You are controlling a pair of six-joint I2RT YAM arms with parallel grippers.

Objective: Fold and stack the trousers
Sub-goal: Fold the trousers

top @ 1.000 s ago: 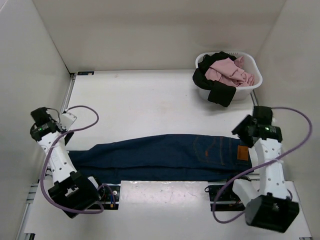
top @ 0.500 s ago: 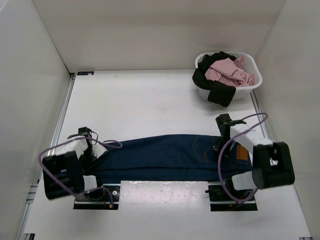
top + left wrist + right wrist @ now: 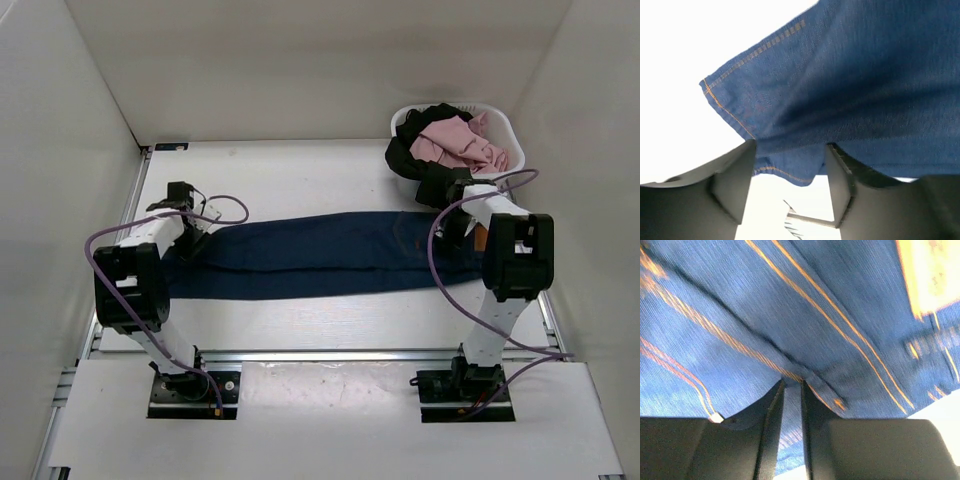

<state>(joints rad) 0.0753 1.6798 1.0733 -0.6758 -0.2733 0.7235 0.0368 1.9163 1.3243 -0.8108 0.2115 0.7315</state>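
Note:
The dark navy trousers [image 3: 320, 255] lie stretched left to right across the middle of the table, waist with a tan patch at the right. My left gripper [image 3: 195, 228] is at the leg hems. In the left wrist view the left gripper [image 3: 790, 147] holds nothing; the orange-stitched hem corner of the trousers [image 3: 865, 90] lies loose beneath its fingertips, which stand fairly wide. My right gripper [image 3: 455, 208] is at the waist end. Its wrist view shows the right gripper [image 3: 792, 382] nearly closed, pinching a seam fold of the trousers [image 3: 740, 300].
A white basket [image 3: 512, 172] at the back right holds a pink garment [image 3: 455, 140] and a black garment [image 3: 420, 165] that hangs over its rim close to my right arm. White walls enclose the table on three sides.
Both arms reached down to the trousers at the near edge, closed on the hem and the waist, and moved the garment away from the near edge to the table's middle.

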